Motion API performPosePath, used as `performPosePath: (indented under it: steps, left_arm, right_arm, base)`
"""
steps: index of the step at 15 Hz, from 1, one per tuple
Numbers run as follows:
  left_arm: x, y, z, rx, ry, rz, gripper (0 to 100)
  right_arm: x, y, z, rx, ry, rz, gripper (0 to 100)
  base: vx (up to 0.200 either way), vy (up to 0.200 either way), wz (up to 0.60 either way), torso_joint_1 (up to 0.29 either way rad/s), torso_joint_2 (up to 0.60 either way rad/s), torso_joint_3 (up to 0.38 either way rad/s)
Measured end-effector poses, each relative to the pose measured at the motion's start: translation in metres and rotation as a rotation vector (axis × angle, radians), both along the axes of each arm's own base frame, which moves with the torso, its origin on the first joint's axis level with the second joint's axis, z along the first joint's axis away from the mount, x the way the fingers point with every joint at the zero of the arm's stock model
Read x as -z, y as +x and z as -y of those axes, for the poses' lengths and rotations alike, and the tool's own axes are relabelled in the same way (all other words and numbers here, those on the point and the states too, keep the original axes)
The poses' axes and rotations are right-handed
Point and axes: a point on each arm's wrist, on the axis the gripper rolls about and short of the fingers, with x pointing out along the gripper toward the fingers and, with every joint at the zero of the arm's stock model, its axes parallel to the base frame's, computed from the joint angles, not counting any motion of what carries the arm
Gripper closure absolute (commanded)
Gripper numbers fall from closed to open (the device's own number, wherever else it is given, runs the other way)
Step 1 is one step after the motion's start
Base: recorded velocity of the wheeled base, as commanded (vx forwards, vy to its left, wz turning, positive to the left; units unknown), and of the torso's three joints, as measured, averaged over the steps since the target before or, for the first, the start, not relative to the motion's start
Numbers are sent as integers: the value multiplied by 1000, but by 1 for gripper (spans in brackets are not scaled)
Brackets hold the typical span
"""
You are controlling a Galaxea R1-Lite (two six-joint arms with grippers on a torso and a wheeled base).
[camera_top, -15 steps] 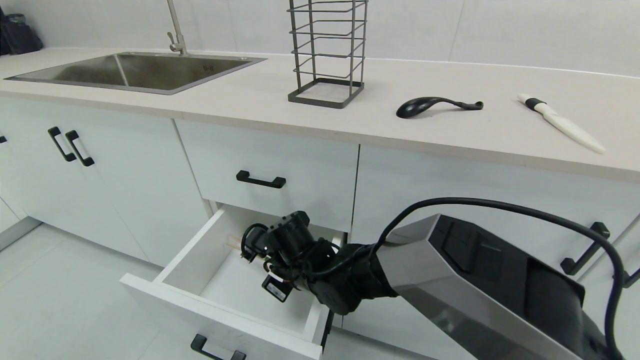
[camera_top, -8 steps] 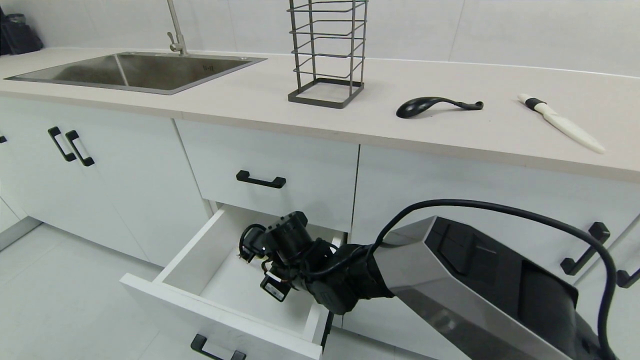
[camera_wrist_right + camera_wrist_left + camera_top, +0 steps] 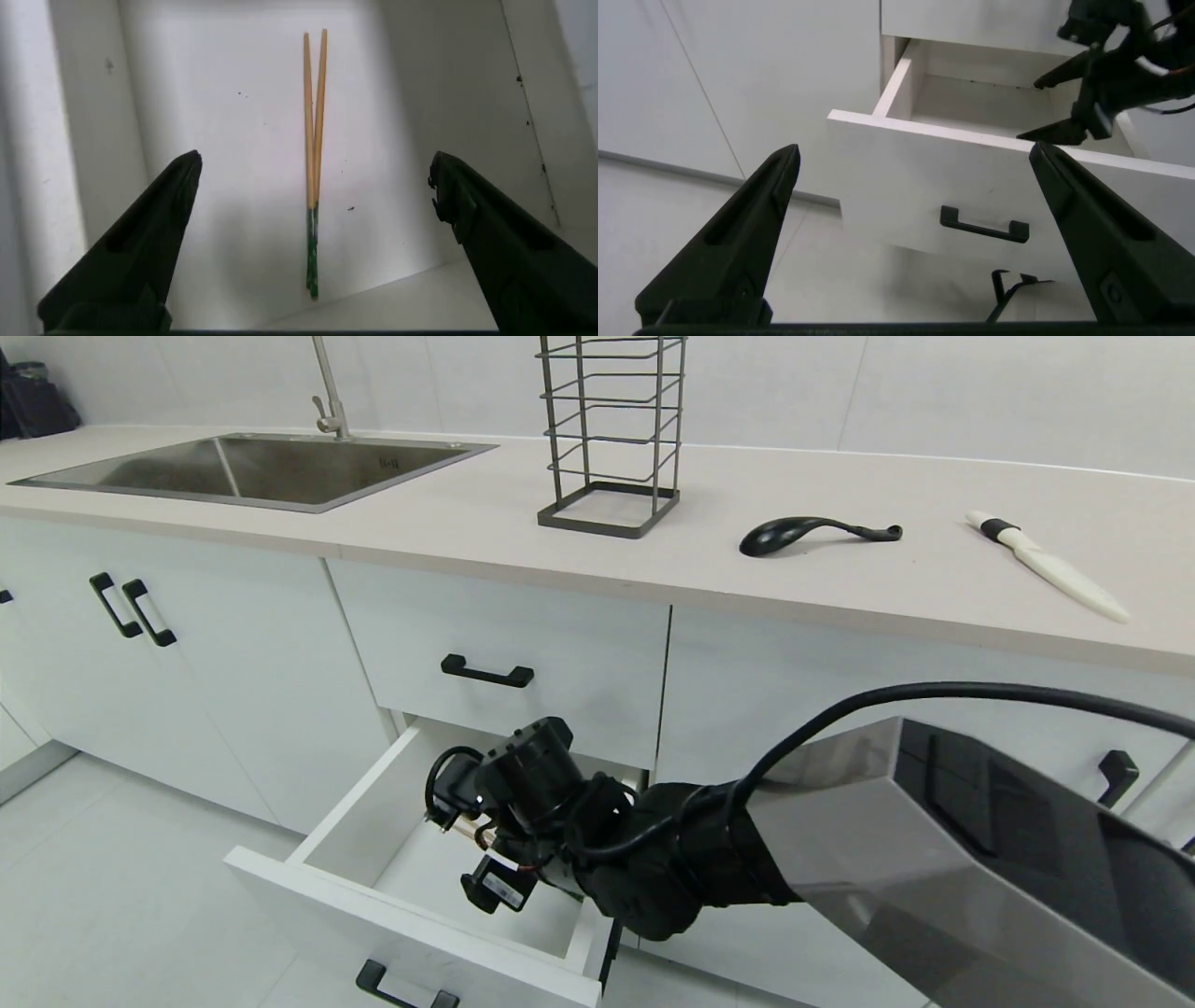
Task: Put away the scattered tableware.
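Note:
A pair of wooden chopsticks [image 3: 313, 159] with green ends lies flat on the floor of the open white drawer [image 3: 369, 896]. My right gripper [image 3: 316, 168] hovers over them, open and empty. From the head view it [image 3: 478, 863] hangs inside the drawer, near its middle. On the countertop lie a black spoon [image 3: 803, 533] and a white knife [image 3: 1047, 566] with a black band. My left gripper [image 3: 913, 159] is open and empty, low in front of the drawer front [image 3: 971, 177].
A dark wire rack [image 3: 611, 439] stands on the counter left of the spoon, and a steel sink [image 3: 252, 467] with a tap is at the far left. The closed drawer above has a black handle [image 3: 486, 671]. Cabinet doors flank the open drawer.
My right gripper has shifted left and toward the drawer's front, and the right arm has swung nearer the head camera. The spoon and knife have not moved.

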Motion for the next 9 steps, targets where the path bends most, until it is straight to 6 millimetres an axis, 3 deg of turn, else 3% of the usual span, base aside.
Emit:
performPosePath:
  steps: [5,9]
  left_arm:
    - [0,0,0,0,0,0,0]
    - [0,0,0,0,0,0,0]
  right_arm:
    - [-40,-29,24,-43,72,28,0]
    - [-53,-56,63,-127,152,16,0]
  base:
    - [0,0,0,0,0,0]
    - [0,0,0,0,0,0]
